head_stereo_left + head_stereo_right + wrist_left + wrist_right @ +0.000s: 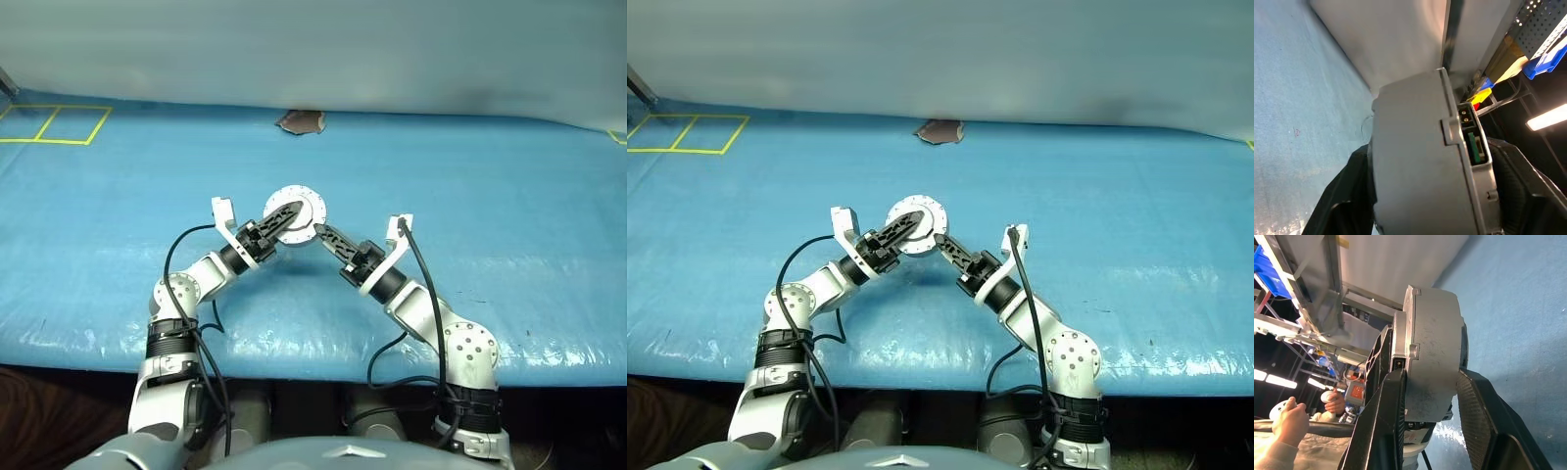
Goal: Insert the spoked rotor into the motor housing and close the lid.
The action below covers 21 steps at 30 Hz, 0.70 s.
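Observation:
The motor housing (312,203), a short round silver body, hangs above the blue table (490,196) near its middle, flat flanged face up. My left gripper (290,213) comes from the lower left, one black finger lying across that face. In the left wrist view the housing (1415,161) sits between the fingers (1528,196), which are still open. My right gripper (319,233) grips the rim from the lower right. In the right wrist view its fingers (1381,431) clamp the housing (1435,357). The spoked rotor is hidden. I cannot tell the lid apart from the housing.
A brown patch (300,121) marks the table's far edge, and yellow tape squares (59,124) lie at the far left. A grey backdrop rises behind the table. A person's hands (1293,418) and shelving with blue bins (1547,58) show beyond it.

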Tool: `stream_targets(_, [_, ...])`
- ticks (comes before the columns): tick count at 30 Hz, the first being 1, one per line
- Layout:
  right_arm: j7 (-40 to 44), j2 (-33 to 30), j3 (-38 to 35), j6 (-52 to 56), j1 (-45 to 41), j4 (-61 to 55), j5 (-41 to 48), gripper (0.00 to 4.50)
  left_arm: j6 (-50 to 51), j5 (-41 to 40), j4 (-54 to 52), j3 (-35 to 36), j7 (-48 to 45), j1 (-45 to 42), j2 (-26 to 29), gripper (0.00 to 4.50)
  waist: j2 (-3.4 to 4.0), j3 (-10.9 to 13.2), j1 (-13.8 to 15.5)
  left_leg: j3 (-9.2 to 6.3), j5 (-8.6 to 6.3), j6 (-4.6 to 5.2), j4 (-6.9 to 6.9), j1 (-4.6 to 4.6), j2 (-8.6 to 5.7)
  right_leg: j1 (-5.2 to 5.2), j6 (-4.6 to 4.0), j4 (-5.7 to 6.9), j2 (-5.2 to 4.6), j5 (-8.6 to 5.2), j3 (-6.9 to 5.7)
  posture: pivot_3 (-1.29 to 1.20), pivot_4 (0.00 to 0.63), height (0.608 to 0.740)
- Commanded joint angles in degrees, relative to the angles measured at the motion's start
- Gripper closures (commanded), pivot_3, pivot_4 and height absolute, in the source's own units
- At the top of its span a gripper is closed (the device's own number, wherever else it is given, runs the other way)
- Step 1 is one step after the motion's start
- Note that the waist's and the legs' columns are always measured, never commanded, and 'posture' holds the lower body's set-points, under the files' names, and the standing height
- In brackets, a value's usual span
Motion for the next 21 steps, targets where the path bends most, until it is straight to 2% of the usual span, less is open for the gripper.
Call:
stream_targets(1, [1.4,0.3,0.3,-1.7,-0.9,-4.3,1.7,3.26,-0.7,0.0,-1.2,0.2,0.4,-0.5,0.0,1.73,0.00,0.0,0.0,0.00,0.00,0.00,0.00,0.00,0.00,0.00,0.00,0.00,0.00,0.00,0.00,0.00,0.150,0.740])
stream_targets(6, [2.8,-0.3,0.5,-2.2,-1.1,-3.8,1.0,3.26,0.1,-0.5,-0.9,0.4,1.9,-0.7,0.1,1.74,0.00,0.0,0.0,0.00,0.00,0.00,0.03,0.00,0.00,0.01,0.01,0.01,0.00,0.01,0.00,0.00,0.150,0.740])
stream_targets(14, [2.9,-0.8,1.3,-5.3,-0.9,-4.9,-3.6,0.67,-2.5,0.3,0.2,1.5,3.9,-1.3,-0.1,1.74,0.00,0.0,0.0,0.00,0.01,0.01,0.07,0.01,0.00,0.03,0.03,0.03,0.01,0.02,0.00,0.00,0.150,0.740])
stream_targets(21, [1.0,0.1,0.5,-8.5,0.0,-4.0,-6.1,0.67,-14.6,2.4,-0.6,6.9,10.9,-2.5,-2.4,1.74,-0.01,0.0,0.0,0.01,0.01,0.00,0.10,0.01,0.01,0.03,0.03,0.02,0.02,0.05,0.03,0.00,0.150,0.740])
